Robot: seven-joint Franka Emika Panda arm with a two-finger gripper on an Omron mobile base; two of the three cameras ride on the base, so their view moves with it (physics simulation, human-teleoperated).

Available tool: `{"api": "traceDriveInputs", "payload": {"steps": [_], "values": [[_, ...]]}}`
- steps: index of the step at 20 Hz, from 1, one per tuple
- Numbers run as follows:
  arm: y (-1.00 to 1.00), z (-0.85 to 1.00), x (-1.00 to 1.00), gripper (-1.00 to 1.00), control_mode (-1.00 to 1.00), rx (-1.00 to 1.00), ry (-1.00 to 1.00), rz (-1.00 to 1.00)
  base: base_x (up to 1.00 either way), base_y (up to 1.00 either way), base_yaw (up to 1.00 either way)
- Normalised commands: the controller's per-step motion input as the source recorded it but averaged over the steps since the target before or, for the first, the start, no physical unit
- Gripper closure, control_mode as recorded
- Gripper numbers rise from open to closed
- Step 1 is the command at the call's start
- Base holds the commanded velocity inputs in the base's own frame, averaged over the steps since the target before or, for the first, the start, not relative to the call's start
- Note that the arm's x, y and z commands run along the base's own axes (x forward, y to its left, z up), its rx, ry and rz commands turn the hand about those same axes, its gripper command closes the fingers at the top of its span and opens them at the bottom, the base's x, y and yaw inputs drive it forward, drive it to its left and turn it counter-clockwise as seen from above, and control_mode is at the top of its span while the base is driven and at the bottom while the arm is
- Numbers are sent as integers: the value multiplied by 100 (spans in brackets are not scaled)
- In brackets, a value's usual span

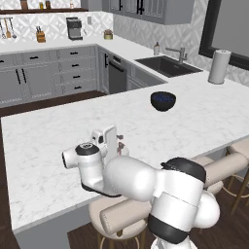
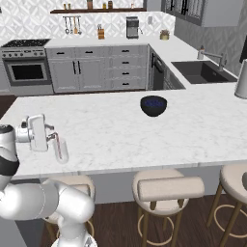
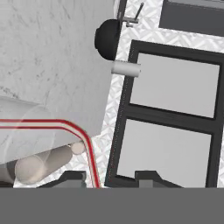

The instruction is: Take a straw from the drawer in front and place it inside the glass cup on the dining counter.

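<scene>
Fingertips (image 3: 70, 177) of my gripper (image 3: 109, 179) rise at the bottom of the hand view, standing partly apart, with a gap far wider than the straw (image 3: 89, 153). That thin red line passes down between them, just beside one tip, and I cannot see either tip pressing on it. Its other part runs off through the clear wall of the glass cup (image 3: 26, 135).

Right base view: my gripper (image 2: 50, 136) hangs level with the glass cup (image 2: 61, 150), which stands upright near the stool-side edge of the dining counter (image 2: 193, 130). The straw (image 2: 54, 138) shows as a pink stroke at the cup's mouth, seemingly leaning inside it. How deep it reaches I cannot tell.

Left base view: my gripper (image 1: 120, 141) is above the same edge, well apart from the dark bowl (image 1: 163, 100) and the paper-towel roll (image 1: 220, 66).

Judged progress: fetching and carrying are done, and the straw appears delivered into the cup. What remains, as I judge it, is to finish parting the jaws, confirm that the straw rests on the cup alone, and draw the hand clear without tipping either.
</scene>
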Motion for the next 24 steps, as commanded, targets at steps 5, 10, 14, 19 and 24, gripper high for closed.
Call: {"api": "traceDriveInputs", "payload": {"steps": [5,10,14,19,24], "values": [[0,0,-14,-100,-100,8,0,0,0,0,0],[0,0,-7,-100,-100,9,0,0,0,0,0],[0,0,0,-100,-100,14,0,0,0,0,0],[8,2,-41,-100,-100,17,-2,0,0,0,0],[16,47,-99,-100,-100,16,-9,0,0,0,0]]}}
